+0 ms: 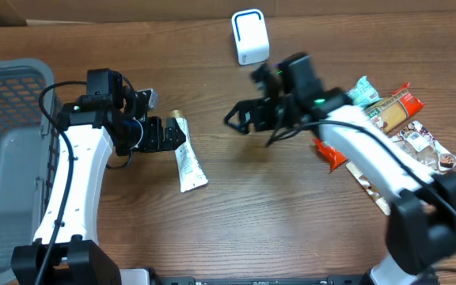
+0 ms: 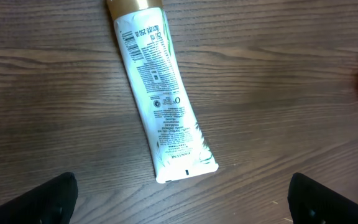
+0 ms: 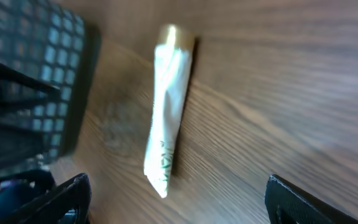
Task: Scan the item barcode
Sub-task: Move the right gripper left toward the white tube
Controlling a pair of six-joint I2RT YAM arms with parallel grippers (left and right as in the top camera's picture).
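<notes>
The white tube (image 1: pixel 187 162) lies flat on the table (image 1: pixel 252 206). The left gripper (image 1: pixel 179 133) and right gripper (image 1: pixel 237 120) are both wide apart, holding nothing

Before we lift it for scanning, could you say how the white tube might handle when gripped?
The white tube lies flat with a crimped end, so it probably won't roll. Its smooth plastic body may be slippery and squashy; the gold cap end likely feels firmer.
</notes>
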